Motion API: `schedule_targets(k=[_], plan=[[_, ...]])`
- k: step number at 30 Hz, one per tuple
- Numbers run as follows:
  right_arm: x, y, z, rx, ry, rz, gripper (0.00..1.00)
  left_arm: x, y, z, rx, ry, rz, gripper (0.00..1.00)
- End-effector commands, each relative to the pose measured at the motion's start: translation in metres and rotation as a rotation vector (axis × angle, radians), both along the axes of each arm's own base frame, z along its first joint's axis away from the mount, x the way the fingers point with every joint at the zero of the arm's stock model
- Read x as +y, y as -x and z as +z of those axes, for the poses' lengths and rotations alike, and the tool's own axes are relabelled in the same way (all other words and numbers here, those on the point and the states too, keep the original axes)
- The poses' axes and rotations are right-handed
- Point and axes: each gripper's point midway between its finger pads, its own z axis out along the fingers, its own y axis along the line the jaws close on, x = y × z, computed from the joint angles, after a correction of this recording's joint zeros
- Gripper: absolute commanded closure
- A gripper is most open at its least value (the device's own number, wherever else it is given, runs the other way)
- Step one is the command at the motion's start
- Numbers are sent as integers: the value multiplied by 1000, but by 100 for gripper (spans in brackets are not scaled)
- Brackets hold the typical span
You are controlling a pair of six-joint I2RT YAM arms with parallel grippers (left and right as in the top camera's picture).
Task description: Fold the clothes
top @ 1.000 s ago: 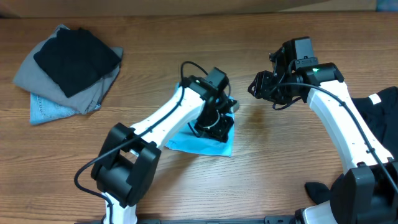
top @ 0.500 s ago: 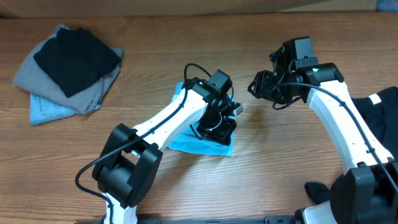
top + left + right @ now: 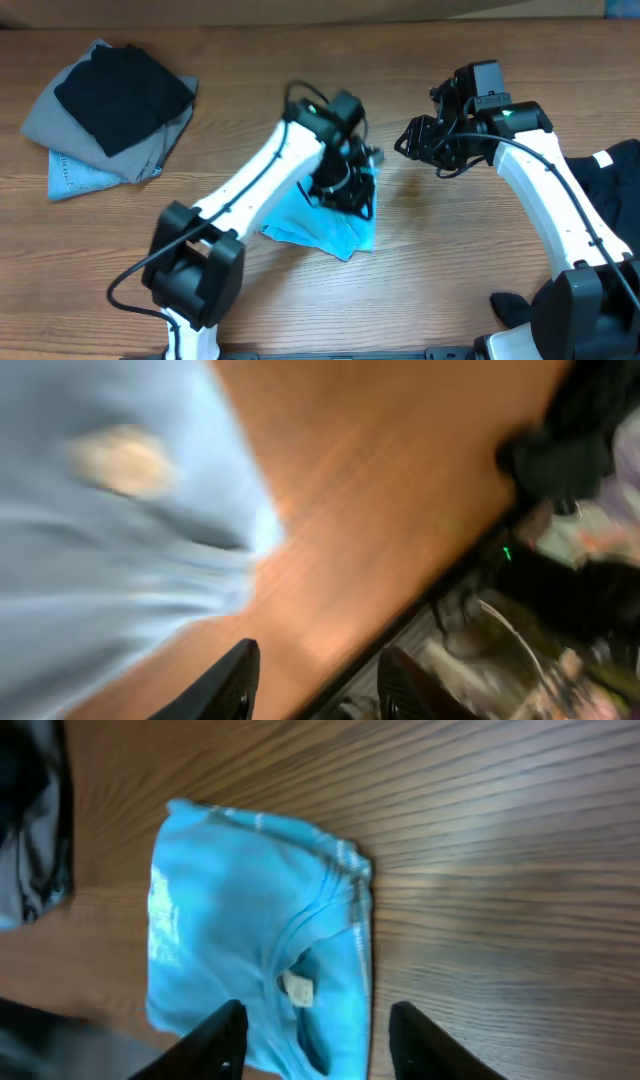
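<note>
We saw a stack of grey, black and pale blue garments (image 3: pixel 122 95) on the table (image 3: pixel 450 250). Another black garment (image 3: pixel 625 175) lay well apart.

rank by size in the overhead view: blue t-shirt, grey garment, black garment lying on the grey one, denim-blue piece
1. grey garment, by its outline
2. black garment and T-shirt: look alike; the left arm hides part of the shirt
3. denim-blue piece: only an edge shows
</note>
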Motion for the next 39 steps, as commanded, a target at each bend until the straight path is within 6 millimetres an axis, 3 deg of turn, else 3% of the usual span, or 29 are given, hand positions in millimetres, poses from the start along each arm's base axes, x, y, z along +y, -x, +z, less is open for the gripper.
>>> schedule_targets(k=[1, 4, 8, 14, 17, 34, 36, 39], plan=[[20, 14, -4, 18, -42, 59, 55, 40, -53, 18, -203, -128, 63, 56], [40, 22, -20, 24, -48, 93, 55, 57, -73, 22, -244, -143, 115, 55], [61, 21, -49, 45, -40, 36, 55, 77, -81, 22, -229, -156, 165, 59], [65, 7, -83, 110, -24, -103, 54, 91, -83, 21, -206, -169, 197, 61], [58, 3, -97, 134, 11, -159, 54, 92, -81, 21, -198, -173, 196, 60], [59, -10, -116, 122, 10, -171, 61, 90, -85, 21, -214, -166, 198, 59], [61, -8, -119, 139, -1, -163, 79, 90, -85, 21, -214, -166, 198, 59], [62, -10, -116, 125, -11, -145, 92, 90, -84, 21, -212, -167, 197, 60]])
